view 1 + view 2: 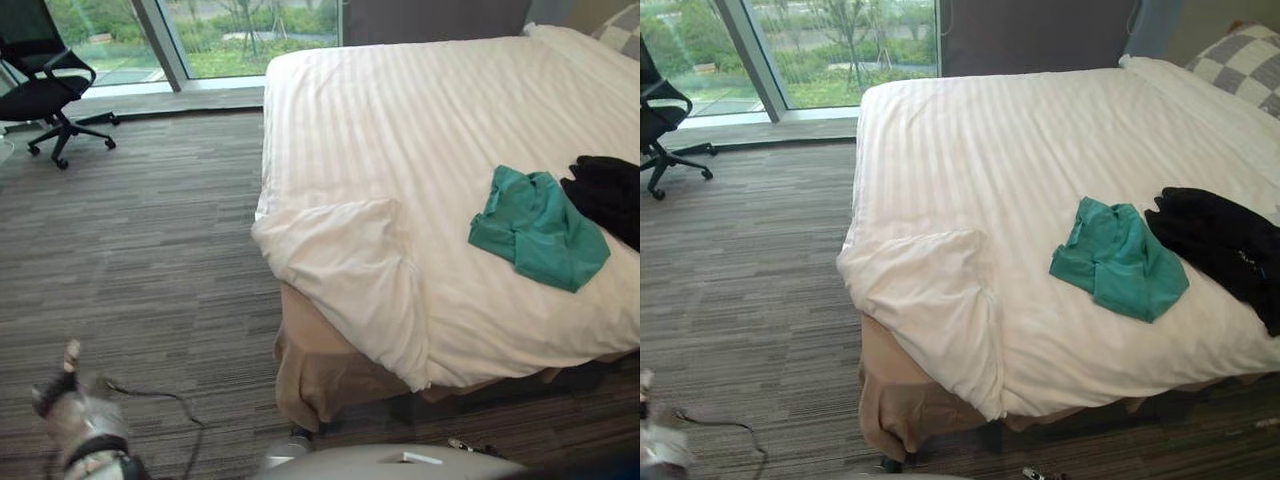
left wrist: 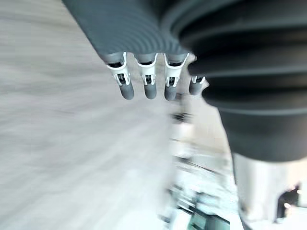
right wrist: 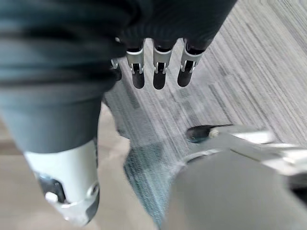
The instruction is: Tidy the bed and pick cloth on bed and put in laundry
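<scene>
**On the bed's near right side, two cloths wait for empty hands**

Across the bed [image 1: 990, 130] the white cover lies mostly flat, but its near left corner [image 1: 930, 290] is flopped back on itself in a loose fold. That bares the tan layer beneath and is the untidy part that calls for straightening. A green cloth [image 1: 1118, 257] lies crumpled on the near right of the cover. A black cloth [image 1: 1220, 245] lies just beside it further right, the two touching or nearly so. Both look dropped rather than laid out, and they are the pieces meant for the laundry. A checked pillow [image 1: 1240, 65] sits at the far right end.

The left hand [image 2: 146, 86] hangs low at the near left over the carpet [image 1: 740, 300], its fingers straight and holding nothing. The right hand [image 3: 158, 72] is likewise relaxed and empty above the floor. Both are well apart from the cloths, probably because the robot stands short of the bed and has yet to reach in. An office chair [image 1: 45, 85] stands at the far left by the window [image 1: 840, 50], out of the way.
</scene>
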Robot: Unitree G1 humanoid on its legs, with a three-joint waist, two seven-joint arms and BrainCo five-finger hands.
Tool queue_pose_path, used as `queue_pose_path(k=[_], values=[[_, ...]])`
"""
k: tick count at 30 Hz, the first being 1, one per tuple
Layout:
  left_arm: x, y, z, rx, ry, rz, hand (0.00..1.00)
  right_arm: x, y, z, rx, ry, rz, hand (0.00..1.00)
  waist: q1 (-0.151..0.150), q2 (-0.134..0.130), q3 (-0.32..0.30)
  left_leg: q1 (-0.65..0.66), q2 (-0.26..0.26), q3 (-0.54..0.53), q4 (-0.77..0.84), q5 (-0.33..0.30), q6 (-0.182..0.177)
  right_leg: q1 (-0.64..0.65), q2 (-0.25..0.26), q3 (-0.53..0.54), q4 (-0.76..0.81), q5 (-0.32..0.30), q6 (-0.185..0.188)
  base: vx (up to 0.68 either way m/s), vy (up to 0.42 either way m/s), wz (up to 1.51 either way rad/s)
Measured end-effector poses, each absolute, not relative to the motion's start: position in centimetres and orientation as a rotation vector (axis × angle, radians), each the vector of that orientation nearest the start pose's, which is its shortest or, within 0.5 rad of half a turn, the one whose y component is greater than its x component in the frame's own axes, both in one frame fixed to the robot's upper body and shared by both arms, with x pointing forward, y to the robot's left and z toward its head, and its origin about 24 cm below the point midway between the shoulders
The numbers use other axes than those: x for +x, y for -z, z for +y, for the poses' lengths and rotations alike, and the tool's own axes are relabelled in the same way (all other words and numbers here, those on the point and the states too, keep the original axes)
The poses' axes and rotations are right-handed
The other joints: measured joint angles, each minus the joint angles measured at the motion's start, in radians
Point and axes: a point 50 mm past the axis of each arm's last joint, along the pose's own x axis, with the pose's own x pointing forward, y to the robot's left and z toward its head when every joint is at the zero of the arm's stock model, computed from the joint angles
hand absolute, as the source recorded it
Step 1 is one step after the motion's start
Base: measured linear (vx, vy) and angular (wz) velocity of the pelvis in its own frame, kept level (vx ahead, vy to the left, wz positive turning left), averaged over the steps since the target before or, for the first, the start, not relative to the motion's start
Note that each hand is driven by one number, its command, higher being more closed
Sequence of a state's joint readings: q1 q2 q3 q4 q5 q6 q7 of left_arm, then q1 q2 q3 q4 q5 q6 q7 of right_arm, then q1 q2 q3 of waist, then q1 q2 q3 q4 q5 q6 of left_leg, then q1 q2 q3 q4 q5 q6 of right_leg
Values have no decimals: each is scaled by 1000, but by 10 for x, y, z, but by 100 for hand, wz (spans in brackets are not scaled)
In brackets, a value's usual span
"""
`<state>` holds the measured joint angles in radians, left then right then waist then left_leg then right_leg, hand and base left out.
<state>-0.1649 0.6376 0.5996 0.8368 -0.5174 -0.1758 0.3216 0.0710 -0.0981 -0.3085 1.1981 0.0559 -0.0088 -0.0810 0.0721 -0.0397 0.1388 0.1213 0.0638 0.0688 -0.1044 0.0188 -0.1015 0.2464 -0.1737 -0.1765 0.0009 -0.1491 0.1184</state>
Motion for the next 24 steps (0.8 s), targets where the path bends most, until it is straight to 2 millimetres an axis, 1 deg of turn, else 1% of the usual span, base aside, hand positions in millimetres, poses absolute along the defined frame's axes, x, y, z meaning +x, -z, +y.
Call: queue_pose_path(k=[1, 2, 3, 4, 5, 6, 7, 8, 9, 10, 11, 12, 13, 14, 15, 16, 17, 18, 19, 20, 22, 23, 24], values=[[193, -64, 440, -14, -1121, 29, 0, 63, 168, -222, 98, 454, 1217, 0, 0, 1, 0, 2, -2, 1, 0, 0, 0, 5, 0, -1, 0, 5, -8, 122, -41, 11], [199, -71, 437, 19, -1096, 8, 0, 63, 168, -222, 99, 453, 1213, 0, 0, 1, 0, 2, -2, 1, 0, 0, 0, 6, 0, -1, 0, 8, -13, 95, -28, 14], [215, -90, 427, 110, -1016, -55, 0, 66, 167, -222, 105, 448, 1200, 0, -1, 4, 2, 3, -2, 4, 0, 0, 0, 4, 1, -1, 1, 13, -21, 62, -20, 9], [228, -103, 415, 186, -952, -99, 0, 68, 167, -222, 113, 446, 1190, 0, -1, 8, 4, 3, -2, 6, 1, 0, 0, 3, 1, -1, 2, 17, -27, 43, -18, 6], [232, -107, 410, 209, -930, -114, 0, 69, 167, -221, 116, 443, 1187, 0, -1, 10, 5, 3, -2, 8, 1, 0, 0, 3, 1, 0, 4, 18, -27, 44, -22, -1], [239, -114, 401, 270, -885, -140, 0, 70, 167, -220, 122, 436, 1184, 0, -3, 12, 4, 3, -2, 11, 5, 0, 0, 3, 1, 1, 8, 18, -27, 54, -40, -5], [250, -123, 383, 352, -799, -186, 0, 70, 167, -216, 135, 423, 1186, 0, -4, 13, 4, 8, 0, 25, 6, 1, 0, 0, 2, 4, 17, 18, -27, 46, -43, -7], [252, -125, 378, 370, -777, -197, 0, 69, 168, -215, 138, 420, 1187, 0, -6, 13, 4, 10, 1, 31, 6, 1, 0, -1, 3, 5, 19, 18, -27, 29, -51, -16], [259, -128, 361, 425, -717, -226, 0, 69, 168, -214, 142, 417, 1188, 0, -10, 16, 2, 17, 7, 40, 6, 1, 0, -7, 8, 15, 21, 25, -38, 2, -42, -21], [262, -126, 351, 464, -675, -233, 0, 69, 168, -215, 141, 417, 1188, 0, -10, 21, -2, 17, 12, 51, 6, 1, 0, -13, 13, 25, 23, 31, -42, -3, -52, -32], [268, -124, 335, 540, -598, -238, 0, 70, 168, -214, 142, 414, 1186, 0, -15, 25, -4, 18, 18, 65, 6, 1, 1, -22, 18, 29, 27, 38, -41, -3, -50, -24], [269, -124, 330, 569, -571, -241, 0, 70, 168, -214, 142, 413, 1185, 0, -18, 26, -5, 18, 21, 68, 6, 1, 1, -24, 19, 29, 27, 40, -40, -9, -47, -20], [273, -122, 319, 625, -519, -245, 0, 70, 168, -215, 142, 410, 1185, 0, -26, 28, -5, 18, 24, 73, 6, 1, 1, -27, 22, 29, 28, 44, -40, -20, -65, -20], [278, -117, 300, 687, -419, -248, 0, 70, 168, -215, 141, 408, 1185, 0, -37, 31, -7, 18, 31, 86, 6, 1, 1, -30, 27, 32, 28, 52, -41, -19, -63, -20], [279, -116, 295, 695, -393, -248, 0, 70, 167, -215, 138, 406, 1186, 0, -40, 32, -8, 19, 33, 88, 7, 2, 2, -30, 28, 33, 28, 54, -41, -27, -73, -18], [283, -110, 278, 727, -300, -249, 0, 69, 168, -215, 138, 404, 1187, 0, -59, 33, -7, 19, 34, 88, 7, 2, 3, -31, 29, 33, 28, 57, -41, -32, -56, -8], [285, -105, 260, 740, -208, -250, 0, 67, 168, -215, 141, 408, 1191, 0, -67, 34, -7, 19, 35, 88, 7, 2, 3, -33, 29, 34, 28, 58, -39, -39, -52, -7], [287, -103, 254, 749, -177, -249, 0, 67, 168, -215, 143, 411, 1192, 0, -68, 35, -7, 19, 36, 89, 7, 2, 3, -35, 29, 34, 28, 59, -37, -50, -46, -12], [289, -95, 239, 761, -95, -239, 0, 67, 168, -217, 150, 419, 1190, 0, -76, 41, -7, 18, 38, 91, 7, 3, 4, -39, 31, 34, 28, 63, -31, -43, -36, -11], [289, -93, 234, 762, -71, -235, 0, 66, 168, -217, 152, 421, 1189, 0, -80, 42, -7, 17, 38, 91, 7, 4, 4, -41, 31, 34, 29, 64, -30, -69, -42, -13], [293, -85, 209, 777, 33, -239, 0, 65, 167, -219, 156, 434, 1189, 0, -90, 55, -7, 8, 38, 92, 7, 7, 9, -56, 30, 34, 34, 64, -30, -89, -41, -9], [294, -85, 205, 782, 48, -241, 0, 65, 167, -220, 156, 435, 1189, 0, -92, 57, -8, 5, 38, 92, 7, 9, 8, -61, 29, 34, 34, 64, -30, -106, -39, -4], [296, -85, 197, 793, 83, -251, 0, 65, 167, -221, 153, 437, 1188, 0, -97, 62, -5, -2, 37, 91, 6, 16, 9, -68, 29, 34, 35, 65, -28, -104, -29, -3]])
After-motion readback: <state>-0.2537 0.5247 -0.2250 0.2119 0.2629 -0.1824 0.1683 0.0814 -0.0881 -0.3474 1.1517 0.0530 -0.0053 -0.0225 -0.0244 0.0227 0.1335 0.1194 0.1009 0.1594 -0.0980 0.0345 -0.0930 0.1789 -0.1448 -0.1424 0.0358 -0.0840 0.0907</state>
